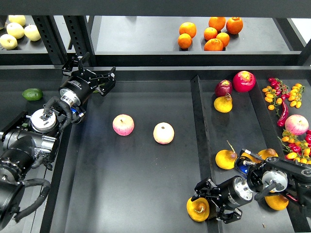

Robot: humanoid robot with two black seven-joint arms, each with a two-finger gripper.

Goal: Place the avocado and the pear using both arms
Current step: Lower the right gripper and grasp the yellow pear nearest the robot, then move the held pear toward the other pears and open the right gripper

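The left gripper [97,73] hung over the rear left of the dark tray [126,194], its two fingers spread apart with nothing between them. The avocado [32,94] lay well to its left, on the shelf outside the tray's left wall, apart from the arm.

The right gripper [206,208] sat low at the front of the tray, just beside the divider [199,126]. Its fingers were clamped on the pear [197,209], one above the fruit and one below; the dark dimple faced up. Whether the pear rested on the tray floor or was held just off it, I could not tell from this angle.

Two pink-and-yellow apples [123,124] lay side by side in the middle of the tray, apart from each other and from both grippers. Right of the divider were a stemmed yellow pear [226,158], another yellow pear [223,103] touching a dark red fruit [224,88], and a red chilli [283,112]. Oranges [211,34] were heaped on the back shelf.
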